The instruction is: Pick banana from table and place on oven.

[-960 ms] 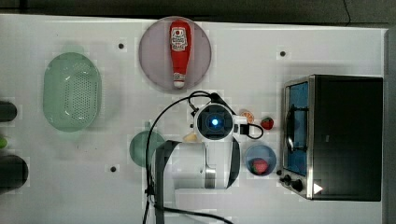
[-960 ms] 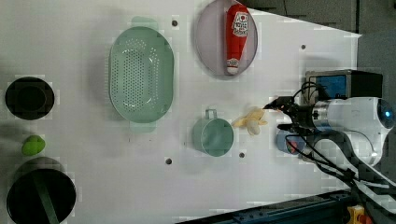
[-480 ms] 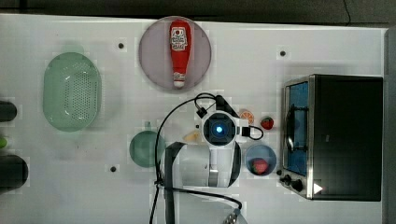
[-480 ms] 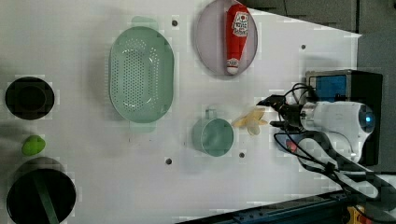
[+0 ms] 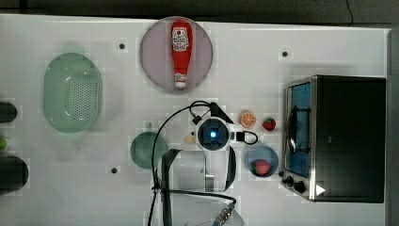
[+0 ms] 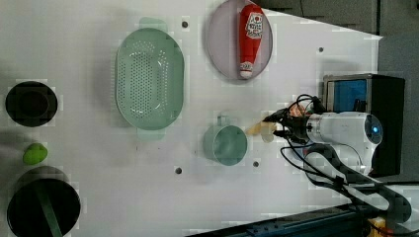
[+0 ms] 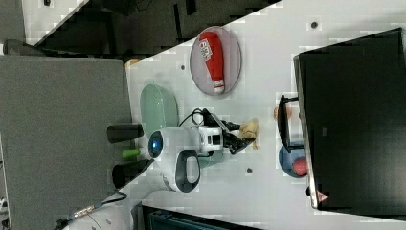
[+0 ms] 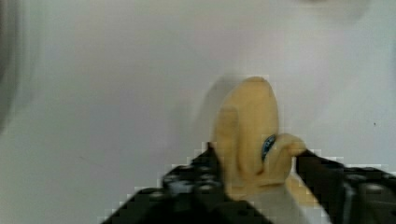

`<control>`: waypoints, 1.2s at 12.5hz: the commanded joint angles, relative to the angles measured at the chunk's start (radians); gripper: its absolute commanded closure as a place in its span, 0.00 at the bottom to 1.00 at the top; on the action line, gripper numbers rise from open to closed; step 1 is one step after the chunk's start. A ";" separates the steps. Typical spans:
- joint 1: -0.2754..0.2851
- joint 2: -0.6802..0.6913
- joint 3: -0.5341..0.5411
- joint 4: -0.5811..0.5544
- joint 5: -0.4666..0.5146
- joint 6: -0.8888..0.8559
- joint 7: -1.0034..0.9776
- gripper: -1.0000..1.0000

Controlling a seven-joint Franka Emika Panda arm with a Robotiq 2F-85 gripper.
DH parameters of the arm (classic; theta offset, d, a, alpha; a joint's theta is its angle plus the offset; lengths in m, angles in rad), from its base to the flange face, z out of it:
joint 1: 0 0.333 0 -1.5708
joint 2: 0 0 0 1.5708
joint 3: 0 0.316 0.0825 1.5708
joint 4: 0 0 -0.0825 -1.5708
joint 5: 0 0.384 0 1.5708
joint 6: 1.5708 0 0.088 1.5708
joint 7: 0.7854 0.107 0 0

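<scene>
In the top view, the arm's wrist covers most of the banana (image 5: 190, 139), which lies on the table (image 5: 291, 33) between the green cup (image 5: 147, 149) and the oven (image 5: 346, 139). In the wrist view, the gripper (image 8: 254, 179) has its black fingers (image 8: 198, 175) pressed on both sides of the banana.

Banana (image 8: 247, 140) pale yellow; table (image 5: 282, 28) white; oven (image 5: 353, 136) black top, blue-tinted door; colander (image 5: 72, 98) mint green.

white label on ketchup bottle (image 5: 181, 52), wording unreadable
</scene>
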 commanded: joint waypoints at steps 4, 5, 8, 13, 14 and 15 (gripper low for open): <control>-0.007 -0.044 -0.001 0.006 0.012 0.036 0.005 0.73; -0.007 -0.089 0.001 0.008 0.012 0.014 0.005 0.73; -0.007 -0.293 0.006 0.030 0.012 -0.230 0.005 0.73; 0.000 -0.594 0.015 0.261 0.012 -0.815 0.005 0.73; 0.000 -0.618 0.018 0.322 0.012 -0.911 0.005 0.73; 0.000 -0.629 0.019 0.381 0.012 -0.989 0.005 0.73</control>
